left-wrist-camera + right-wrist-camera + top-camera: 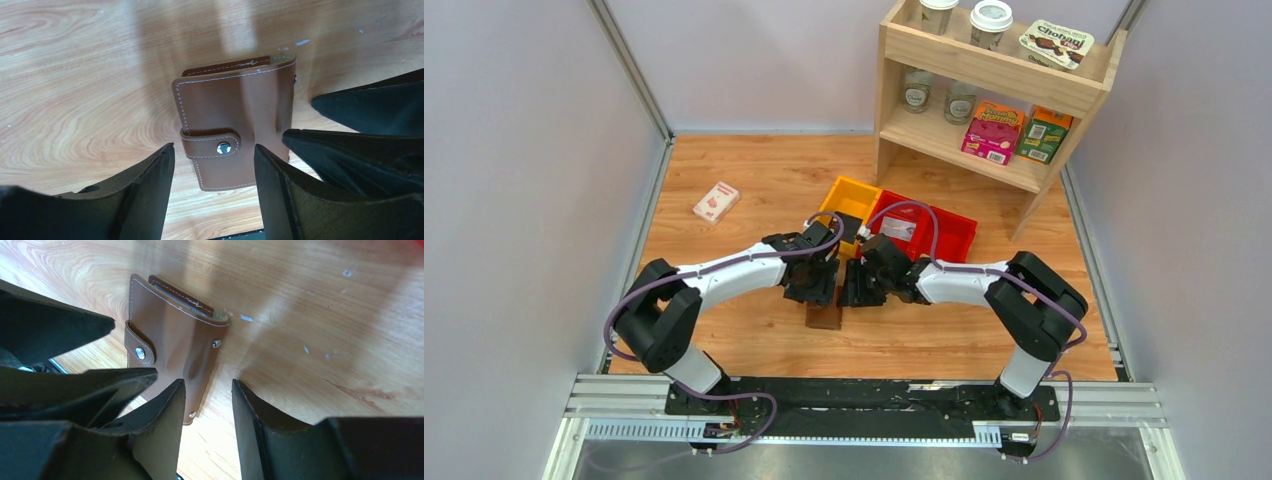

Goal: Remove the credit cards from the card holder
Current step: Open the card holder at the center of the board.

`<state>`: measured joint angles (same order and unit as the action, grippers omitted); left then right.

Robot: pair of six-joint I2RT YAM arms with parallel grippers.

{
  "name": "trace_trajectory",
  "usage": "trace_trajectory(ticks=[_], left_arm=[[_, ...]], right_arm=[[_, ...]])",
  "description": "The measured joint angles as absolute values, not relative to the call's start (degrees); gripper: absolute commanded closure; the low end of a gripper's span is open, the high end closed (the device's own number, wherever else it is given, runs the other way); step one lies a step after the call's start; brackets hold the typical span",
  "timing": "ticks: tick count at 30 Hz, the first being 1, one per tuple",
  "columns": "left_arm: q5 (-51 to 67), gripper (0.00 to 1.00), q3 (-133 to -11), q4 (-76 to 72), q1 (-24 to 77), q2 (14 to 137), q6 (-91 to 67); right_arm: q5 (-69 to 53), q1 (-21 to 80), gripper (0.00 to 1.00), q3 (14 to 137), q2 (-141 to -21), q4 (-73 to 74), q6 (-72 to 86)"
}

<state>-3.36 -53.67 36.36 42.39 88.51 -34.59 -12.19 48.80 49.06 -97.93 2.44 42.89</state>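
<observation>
Card holder [824, 316] lies shut on the table [754, 180], seen from above just beneath our left gripper [812, 288] and right gripper [856, 288]. From the left wrist, spread fingers [150, 185] straddle its snapped strap [210, 145], with the long axis running between them. From the right wrist, parted fingers [160, 420] hang over one long edge only, so we judge the left better centred.

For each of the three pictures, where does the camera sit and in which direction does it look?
Top external: above and behind the arms, looking down at the table; both whole arms show.
Left wrist: on the left arm's wrist, looking down at the closed card holder; the left gripper shows at the bottom.
Right wrist: on the right arm's wrist, looking down at the card holder; the right gripper shows at the bottom.
Shared: both wrist views show the card holder, and each shows the other gripper at one side.
</observation>
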Motion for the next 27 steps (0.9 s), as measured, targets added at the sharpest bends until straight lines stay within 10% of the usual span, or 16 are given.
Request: trace_trajectory(ticks=[9,16,27], left_arm=[[-3.73,0.42,-57.32,38.06,44.05,94.13,-34.15],[-4.49,0.79,-58.78,39.18,44.56,95.39,-33.61],[-3.90,0.85,-53.21,33.58,44.47,90.35,-33.43]], right_arm=[[-13.58,48.66,0.58,49.45,-99.66,0.34,44.86],[-13.96,48.56,0.58,49.91,-100.18,0.25,45.69],[-13.98,48.42,0.60,50.30,-100.66,0.67,46.06]])
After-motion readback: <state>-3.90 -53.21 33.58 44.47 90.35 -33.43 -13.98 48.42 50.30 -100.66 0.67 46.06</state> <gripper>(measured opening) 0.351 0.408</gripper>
